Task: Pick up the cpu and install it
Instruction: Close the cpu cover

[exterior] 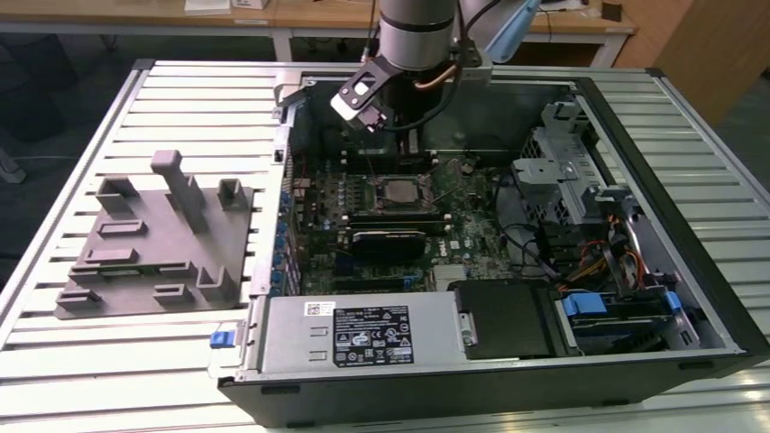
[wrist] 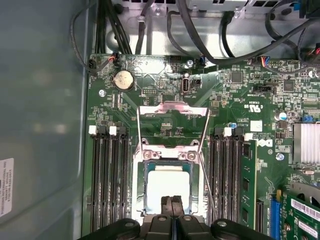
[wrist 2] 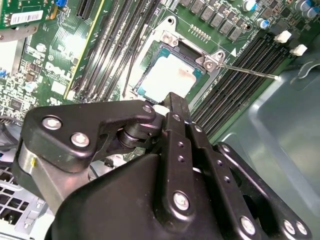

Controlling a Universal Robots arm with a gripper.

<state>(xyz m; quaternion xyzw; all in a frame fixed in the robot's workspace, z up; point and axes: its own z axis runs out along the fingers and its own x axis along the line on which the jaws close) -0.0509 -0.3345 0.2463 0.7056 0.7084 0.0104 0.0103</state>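
The cpu (wrist: 169, 182) lies flat in its socket (wrist: 137, 192), with memory slots (wrist: 107, 175) crowding both sides. The gripper (wrist: 172, 202) hangs over the cpu's near edge, fingers pressed together and empty. The case (exterior: 481, 392) sits on a slatted table (exterior: 180, 99).

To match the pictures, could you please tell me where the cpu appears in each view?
Exterior view: the cpu sits in the socket frame, mid-motherboard.
Second wrist view: the pale square just past the gripper.
First wrist view: the cpu lies between the memory slots.
Shared landmark: the metal socket frame.
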